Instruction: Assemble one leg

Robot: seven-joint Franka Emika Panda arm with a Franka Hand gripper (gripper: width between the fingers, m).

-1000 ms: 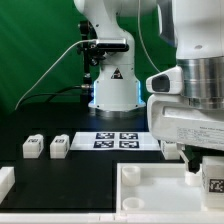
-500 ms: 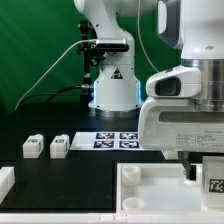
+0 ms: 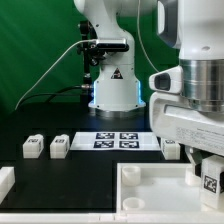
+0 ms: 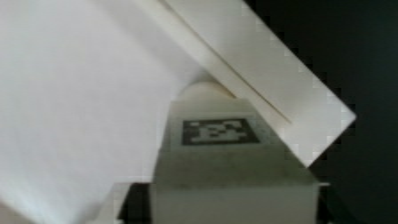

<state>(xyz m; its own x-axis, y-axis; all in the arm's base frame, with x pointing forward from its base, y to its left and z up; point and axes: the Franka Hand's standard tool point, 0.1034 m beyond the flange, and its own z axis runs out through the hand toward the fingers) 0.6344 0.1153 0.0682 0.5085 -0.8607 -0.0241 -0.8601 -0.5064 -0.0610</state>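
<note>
My gripper (image 3: 208,178) is shut on a leg (image 3: 211,182), a small white block with a black-and-white tag, and holds it over the right side of the large white rimmed tray (image 3: 150,192). In the wrist view the held leg (image 4: 217,150) sits between my dark fingers (image 4: 143,200), its tag facing the camera, close to the tray's rim (image 4: 267,75). Two more legs (image 3: 33,147) (image 3: 60,147) stand at the exterior view's left. Another leg (image 3: 170,148) stands right of the marker board.
The marker board (image 3: 118,140) lies in front of the robot base (image 3: 112,90). A white part (image 3: 5,180) shows at the lower left edge. The tray fills the front right of the table.
The arm's hand has turned slightly, uncovering more of the leg beside the marker board. The held leg stays in almost the same place over the tray.
</note>
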